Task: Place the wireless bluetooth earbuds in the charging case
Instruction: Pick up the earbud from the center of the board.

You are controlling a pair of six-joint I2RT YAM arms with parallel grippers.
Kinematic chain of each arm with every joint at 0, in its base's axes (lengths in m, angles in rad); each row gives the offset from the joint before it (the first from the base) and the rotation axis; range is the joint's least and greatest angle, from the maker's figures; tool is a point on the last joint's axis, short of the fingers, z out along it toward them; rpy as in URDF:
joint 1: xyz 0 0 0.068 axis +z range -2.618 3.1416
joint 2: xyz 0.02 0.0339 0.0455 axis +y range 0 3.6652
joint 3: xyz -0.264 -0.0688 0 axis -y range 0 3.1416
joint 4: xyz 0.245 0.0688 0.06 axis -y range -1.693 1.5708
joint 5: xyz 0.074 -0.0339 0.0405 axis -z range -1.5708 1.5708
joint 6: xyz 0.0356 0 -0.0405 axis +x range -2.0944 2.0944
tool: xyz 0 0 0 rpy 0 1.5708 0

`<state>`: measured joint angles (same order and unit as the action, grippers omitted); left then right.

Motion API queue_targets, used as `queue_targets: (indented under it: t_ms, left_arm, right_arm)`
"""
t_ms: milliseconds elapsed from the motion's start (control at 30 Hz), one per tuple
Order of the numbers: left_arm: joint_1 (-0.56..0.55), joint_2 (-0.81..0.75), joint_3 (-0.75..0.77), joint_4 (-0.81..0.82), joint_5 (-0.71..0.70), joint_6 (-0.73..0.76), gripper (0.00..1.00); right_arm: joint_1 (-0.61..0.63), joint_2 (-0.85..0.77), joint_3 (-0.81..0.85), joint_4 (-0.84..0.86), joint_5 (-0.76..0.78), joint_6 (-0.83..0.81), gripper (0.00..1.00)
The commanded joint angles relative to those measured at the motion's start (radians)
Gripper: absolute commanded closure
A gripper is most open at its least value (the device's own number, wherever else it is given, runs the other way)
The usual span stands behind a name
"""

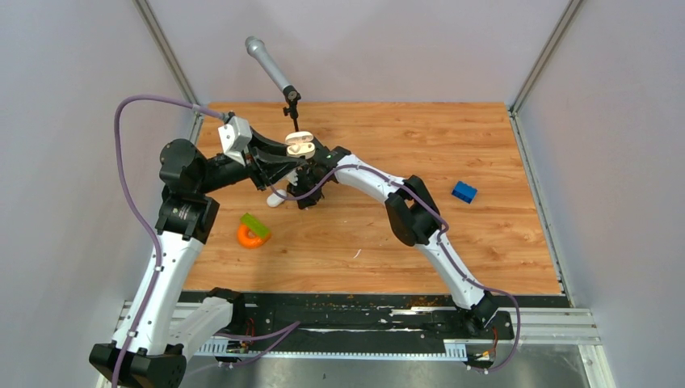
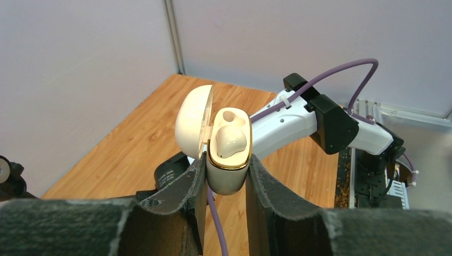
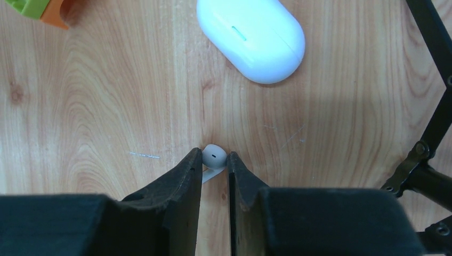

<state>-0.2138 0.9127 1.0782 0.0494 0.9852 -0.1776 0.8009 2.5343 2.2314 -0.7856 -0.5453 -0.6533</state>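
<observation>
The wood table (image 1: 501, 234) has a white oval (image 3: 251, 38) lying on it, near the right gripper (image 3: 213, 162). The left gripper (image 2: 226, 165) holds the case (image 2: 226, 181) up in the air. It squeezes the sides, and the lid is open. One bud (image 2: 230, 142) sits inside, and the hole (image 2: 232, 115) next to it is empty. The right gripper is down at the table and pinches the loose bud (image 3: 214, 155) by its round head. Only the very tips hold it, so I think it should squeeze softly and lift slowly, or the bud may pop out. The stem should then point down into the empty hole.
</observation>
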Motion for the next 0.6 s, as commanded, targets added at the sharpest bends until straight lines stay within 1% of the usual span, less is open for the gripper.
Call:
queue_targets:
  t_ms: [0, 167, 433, 567]
  left_arm:
    - [0.004, -0.007, -0.003, 0.054, -0.002, -0.017, 0.97]
    - [0.005, -0.009, -0.01, 0.056, -0.004, -0.016, 0.97]
    - [0.004, -0.009, -0.028, 0.084, -0.008, -0.03, 0.97]
    - [0.005, -0.009, -0.038, 0.105, -0.008, -0.042, 0.97]
  right_arm:
    - [0.007, -0.048, -0.036, 0.055, 0.067, 0.167, 0.86]
    - [0.024, -0.106, -0.107, 0.07, 0.17, 0.231, 0.86]
    - [0.031, -0.284, -0.354, 0.077, 0.362, 0.238, 0.85]
    - [0.03, -0.387, -0.506, 0.07, 0.448, 0.294, 0.84]
